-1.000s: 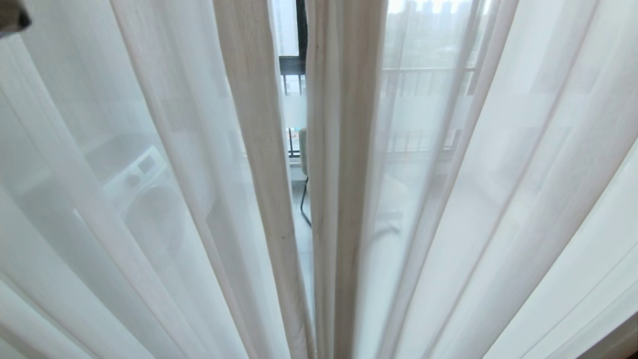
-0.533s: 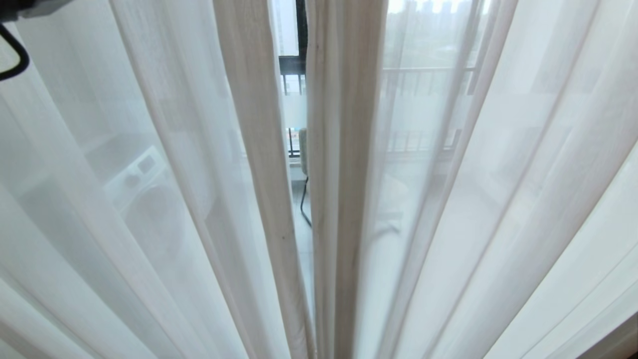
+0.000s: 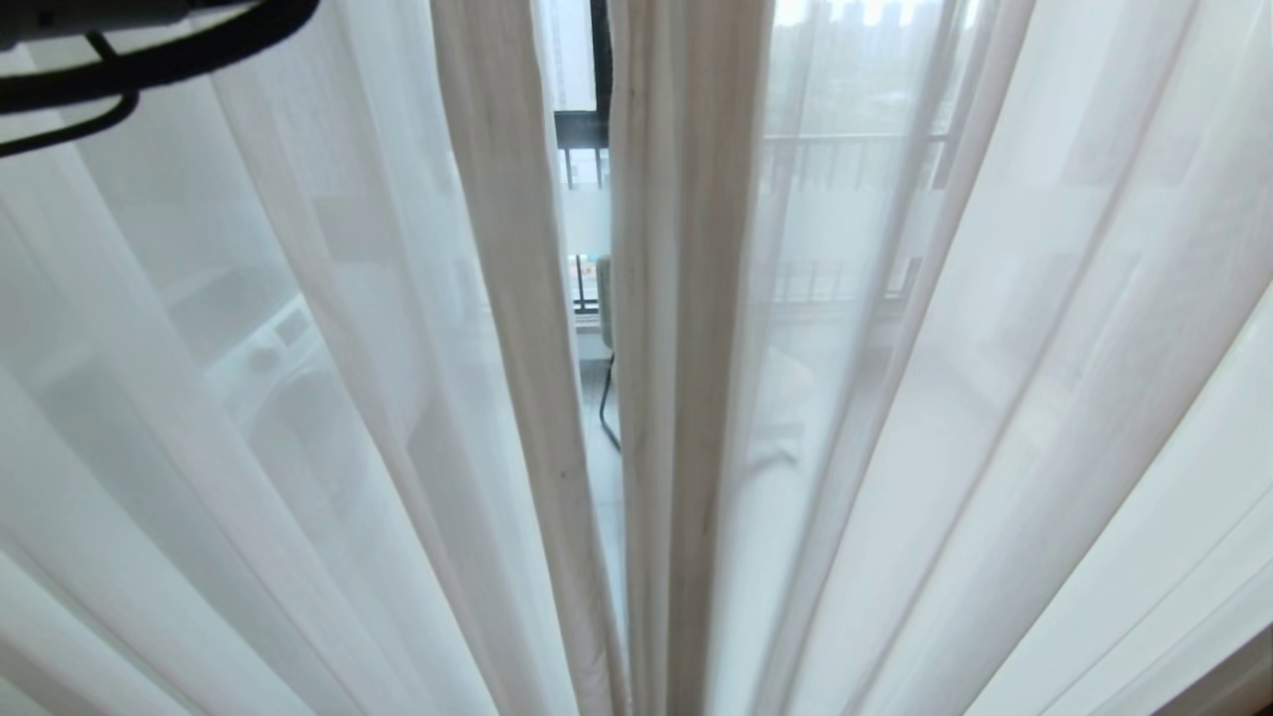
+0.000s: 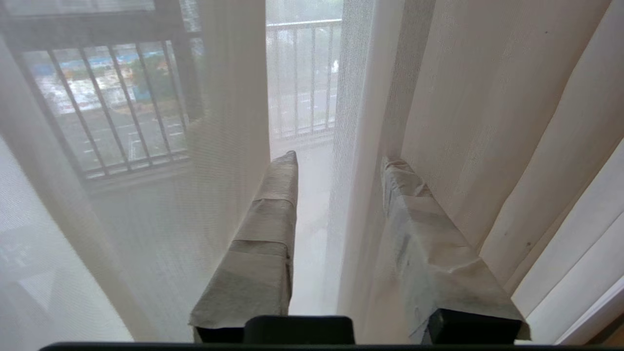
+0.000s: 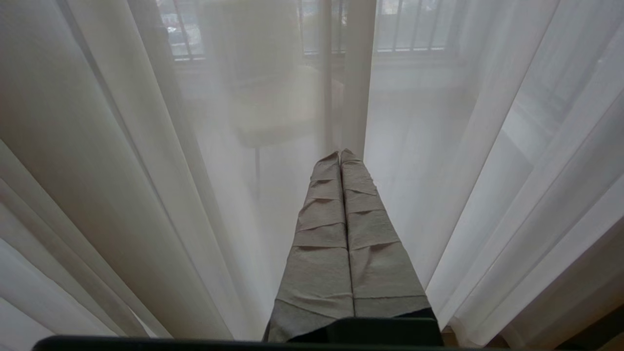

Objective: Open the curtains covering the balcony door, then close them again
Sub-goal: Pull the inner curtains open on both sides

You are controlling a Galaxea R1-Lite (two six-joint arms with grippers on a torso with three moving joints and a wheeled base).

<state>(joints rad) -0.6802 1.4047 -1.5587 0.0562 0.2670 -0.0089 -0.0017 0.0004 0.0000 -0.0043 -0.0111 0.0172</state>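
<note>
Backlit scene, soft daylight coming through sheer curtains (image 3: 895, 398), even and diffuse. Overall bright, low contrast, milky haze. Sky at top of head view blown out. No hard shadows; fold overlaps read darker beige. Wide-angle fanning of pleats toward edges. Dark cable (image 3: 149, 60) top-left blurred. Outdoor railing (image 4: 117, 107) soft through fabric.

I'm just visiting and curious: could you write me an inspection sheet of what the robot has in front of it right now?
Surface: nothing seen.
Job's things: sheer white curtains hang drawn, with a narrow gap at the middle; balcony door glass shows through it.
Clutter: nothing seen.
End effectors: left end effector open, one curtain edge between its fingers; right end effector shut, holding nothing, close to the fabric.
Cables: black cables at the head view's upper left corner.
Surroundings: balcony railing outside; washing machine dimly behind the sheer.
</note>
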